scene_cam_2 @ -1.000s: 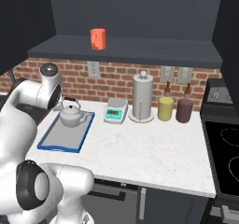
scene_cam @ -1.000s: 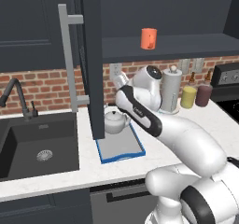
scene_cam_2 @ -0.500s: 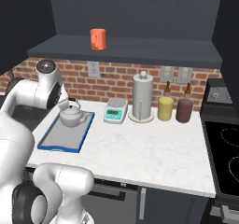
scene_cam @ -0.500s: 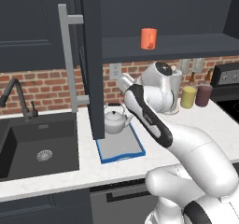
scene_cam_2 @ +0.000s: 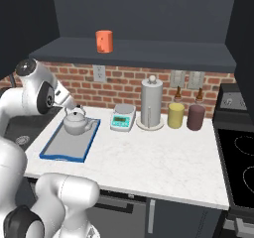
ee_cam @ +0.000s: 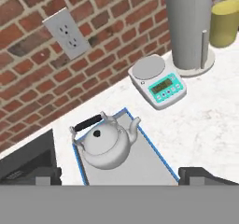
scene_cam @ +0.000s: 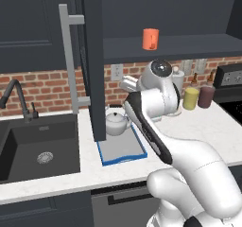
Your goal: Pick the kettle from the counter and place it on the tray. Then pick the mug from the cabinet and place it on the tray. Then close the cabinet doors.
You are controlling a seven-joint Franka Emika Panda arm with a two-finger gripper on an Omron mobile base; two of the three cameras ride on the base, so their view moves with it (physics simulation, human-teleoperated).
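left base view:
counter (scene_cam: 208, 122): white marbled stone, runs from the dark inset sink (scene_cam: 38, 150) on the left to a black stove edge on the right.
faucet (scene_cam: 19, 100): black, behind the sink, against the red brick wall (scene_cam: 42, 86).
cabinet doors (scene_cam: 92, 56): one navy door stands open, edge-on to the camera, its grey bar handle (scene_cam: 71, 60) vertical.
cabinet (scene_cam: 189, 13): navy, open; dark shelf holds the orange mug (scene_cam: 151, 39), upright, alone.
tray (scene_cam: 118, 150): blue rim, grey floor, flat on the counter just right of the sink.
kettle (scene_cam: 116, 122): upright at the tray's back end, partly behind the arm.
gripper (scene_cam: 128, 84): above the kettle, clear of it; jaw gap hard to read from here.

right base view:
tray (scene_cam_2: 59, 150): long side runs away from the camera, front half bare.
kettle (scene_cam_2: 75, 123): on the tray's far end, spout to the right.
scale (scene_cam_2: 123, 117): white with a teal panel, just right of the tray, apart from it.
paper-towel roll (scene_cam_2: 151, 103): tall, upright on its holder, right of the scale.
canisters: yellow canister (scene_cam_2: 175, 115) and dark-red canister (scene_cam_2: 196, 117) side by side near the stove (scene_cam_2: 238, 152).
mug (scene_cam_2: 103, 40): on the shelf, handle facing front.

hand view:
gripper (ee_cam: 122, 177): fingers spread wide at the bottom corners, nothing between them, released.
kettle (ee_cam: 106, 146): below the hand, inside the tray rim (ee_cam: 154, 146), black handle grip on top.
outlet (ee_cam: 68, 33): white, on the brick above.
scale (ee_cam: 158, 80): on bare counter by the roll base.
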